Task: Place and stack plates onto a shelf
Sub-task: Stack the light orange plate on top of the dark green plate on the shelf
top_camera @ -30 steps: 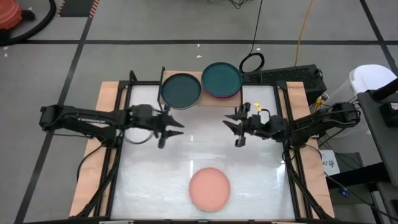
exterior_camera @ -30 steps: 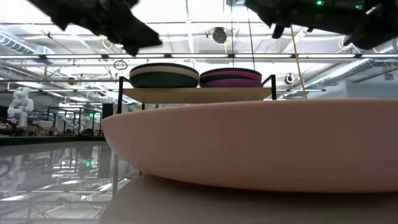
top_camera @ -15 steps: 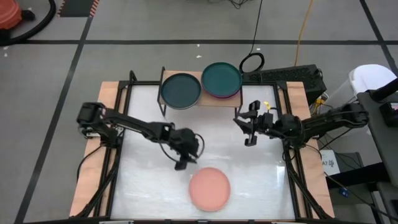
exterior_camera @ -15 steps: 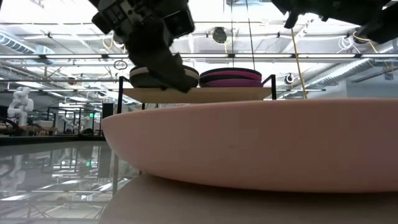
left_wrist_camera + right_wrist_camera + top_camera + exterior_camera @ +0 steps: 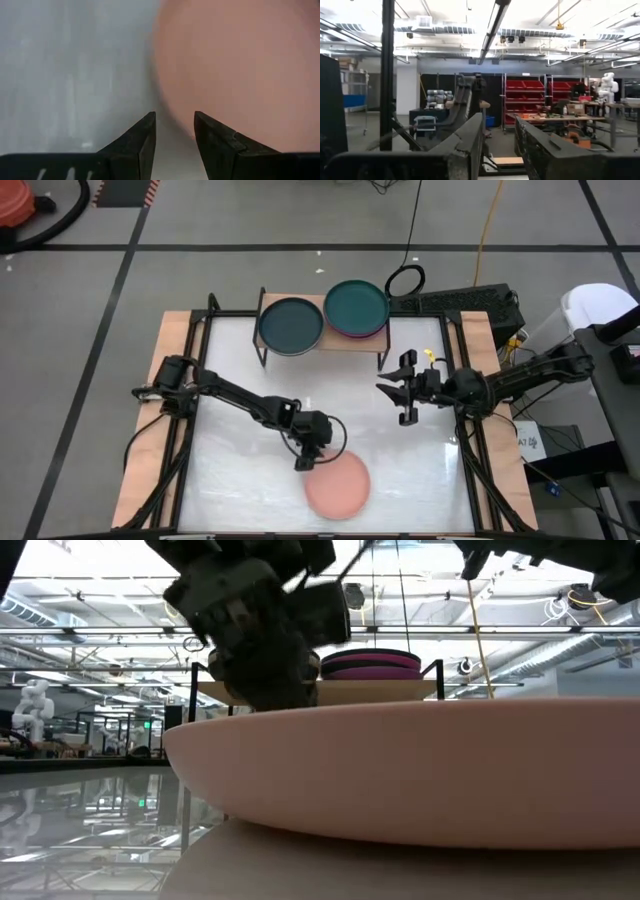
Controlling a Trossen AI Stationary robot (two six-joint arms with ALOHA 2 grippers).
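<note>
The salmon pink plate (image 5: 337,485) lies flat on the white table near its near edge, and fills the front of the low view (image 5: 420,770). My left gripper (image 5: 303,463) points down over the plate's left far rim, open. In the left wrist view (image 5: 175,122) one finger is over the plate (image 5: 240,65) and one over the table. My right gripper (image 5: 397,402) hovers open, right of the middle. The shelf (image 5: 325,335) at the far edge bears two stacks, one topped dark grey (image 5: 290,325), one teal (image 5: 356,307). My left gripper comes from above, pointing down, with its fingers (image 5: 212,132) standing on either side of the salmon plate's left far rim (image 5: 167,107). I cannot tell whether they touch it. The plate lies flat on the table.
Black frame rails (image 5: 190,380) run along the table's left and right sides. In the low view the left gripper (image 5: 260,630) hides the shelf's left stack, and purple and magenta plates (image 5: 370,665) show in the right one. There is bare table (image 5: 230,470) left of the salmon plate.
My left arm has swung from the left of the middle toward the near edge and the right. It has tipped its gripper downward and come down to the salmon plate's rim. My right gripper has drawn back a little toward the right edge. The plate has stayed in place.
</note>
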